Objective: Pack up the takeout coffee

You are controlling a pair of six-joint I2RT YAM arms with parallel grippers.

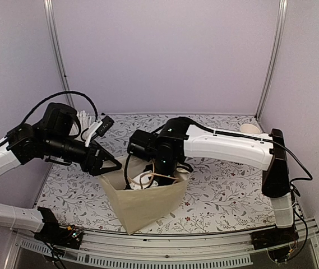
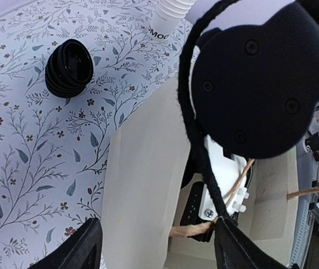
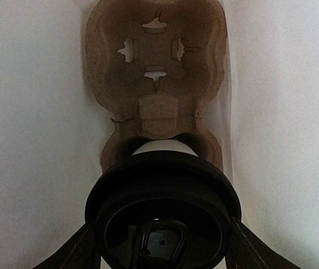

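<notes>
right wrist – tool (image 3: 162, 246) grips takeout coffee (image 3: 162, 210) over cardboard carrier (image 3: 153, 73), hidden from above

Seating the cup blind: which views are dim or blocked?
Right wrist: dim, cool grey light inside the bag; takeout coffee lid dark, little detail. Left wrist: bright, right arm blocks the opening. Top external: evenly lit, same arm hides the bag's inside.

Lab booth, plain walls (image 1: 165, 56), metal posts (image 1: 58, 50)

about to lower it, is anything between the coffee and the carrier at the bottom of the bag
Nothing visible. The right gripper holds the takeout coffee inside the paper bag, over the cardboard carrier's near slot, which the cup mostly hides.
</notes>
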